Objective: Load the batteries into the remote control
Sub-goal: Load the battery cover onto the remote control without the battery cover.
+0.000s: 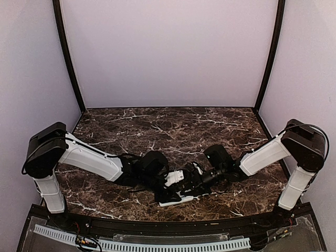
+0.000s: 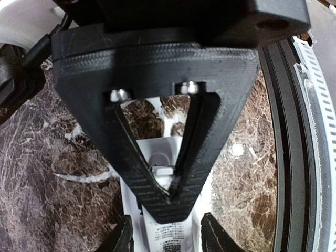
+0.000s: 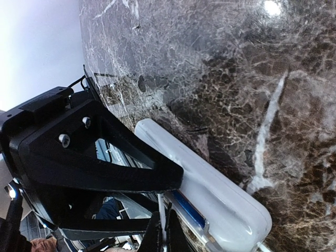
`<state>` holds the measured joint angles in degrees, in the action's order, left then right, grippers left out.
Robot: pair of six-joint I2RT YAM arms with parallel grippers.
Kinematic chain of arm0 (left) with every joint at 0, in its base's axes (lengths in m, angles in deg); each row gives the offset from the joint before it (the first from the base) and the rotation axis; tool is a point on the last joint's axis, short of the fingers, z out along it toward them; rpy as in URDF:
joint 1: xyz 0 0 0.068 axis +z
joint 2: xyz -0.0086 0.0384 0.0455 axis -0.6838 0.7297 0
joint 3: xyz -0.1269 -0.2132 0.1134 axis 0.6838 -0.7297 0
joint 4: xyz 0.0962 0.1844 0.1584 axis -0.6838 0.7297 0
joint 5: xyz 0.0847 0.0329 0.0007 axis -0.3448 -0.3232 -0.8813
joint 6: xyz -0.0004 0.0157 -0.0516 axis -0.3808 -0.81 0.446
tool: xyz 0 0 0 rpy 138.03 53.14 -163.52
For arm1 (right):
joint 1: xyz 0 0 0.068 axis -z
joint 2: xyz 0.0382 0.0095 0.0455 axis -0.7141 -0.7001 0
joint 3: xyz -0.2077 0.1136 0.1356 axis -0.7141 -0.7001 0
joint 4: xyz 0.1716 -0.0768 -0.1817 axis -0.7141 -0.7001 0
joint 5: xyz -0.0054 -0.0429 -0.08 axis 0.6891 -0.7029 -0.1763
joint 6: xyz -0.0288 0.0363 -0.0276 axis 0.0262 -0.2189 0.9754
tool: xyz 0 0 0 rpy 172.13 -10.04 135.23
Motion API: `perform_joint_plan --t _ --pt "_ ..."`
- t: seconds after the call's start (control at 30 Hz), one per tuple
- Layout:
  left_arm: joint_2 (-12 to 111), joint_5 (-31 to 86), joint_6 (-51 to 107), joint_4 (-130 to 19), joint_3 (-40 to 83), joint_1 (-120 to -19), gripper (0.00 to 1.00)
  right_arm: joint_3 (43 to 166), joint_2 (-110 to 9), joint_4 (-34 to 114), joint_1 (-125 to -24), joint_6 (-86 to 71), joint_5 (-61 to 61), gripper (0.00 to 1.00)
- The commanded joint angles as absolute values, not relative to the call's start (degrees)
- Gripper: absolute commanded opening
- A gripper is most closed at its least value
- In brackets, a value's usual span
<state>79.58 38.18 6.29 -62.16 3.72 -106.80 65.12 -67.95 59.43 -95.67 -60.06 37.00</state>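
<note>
Left gripper (image 2: 167, 239): black two-finger job, fingers partway apart. The small white rectangular plastic remote control (image 3: 210, 191) sat right between them, one finger along each long edge. Honestly couldn't tell if it was actually squeezing the remote or just hugging its sides.
Right gripper (image 3: 164, 233): also black, fingers pinched together with pretty much no gap. Whether something tiny was caught in the tips, couldn't tell, since the view was too cramped.
Remote control: lay on the dark brown, white-veined marble table (image 1: 173, 126), back side up with the printed label showing. It was between the left fingers and directly under the right gripper's tip.
Battery recess (image 2: 160, 157): uncovered and facing up, just ahead of the left fingers. The right gripper's big triangular finger angled down into it, with the tip at or very near the recess floor.
Blue strip (image 3: 188, 209): ran along the remote's edge just beside the right fingertips. Might've been the blue battery, but too little of it showed to call it.
Batteries: couldn't pick them out otherwise, because the fingers blocked most of the recess.
Both grippers together: they met nose to nose over the remote. One left finger rested against the remote's side, right next to the right gripper's closed tips.
</note>
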Motion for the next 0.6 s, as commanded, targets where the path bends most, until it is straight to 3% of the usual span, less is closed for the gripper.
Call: perform_joint_plan --t 0.0,0.2,0.43,0.57 --pt "80.02 38.39 5.65 -59.91 4.06 -107.34 0.43 64.44 -69.0 60.0 -96.46 -60.45 35.05 0.0" --pt "80.11 37.86 5.94 -60.08 4.04 -107.39 0.37 64.51 -68.89 59.99 -96.46 -60.42 35.07 0.0" --pt "79.96 37.18 6.13 -60.13 4.69 -107.48 0.41 64.46 -68.96 59.95 -96.46 -60.38 34.99 0.0" --pt "79.91 36.62 6.04 -60.4 4.87 -107.48 0.38 64.51 -68.86 59.92 -96.46 -60.38 34.9 0.0"
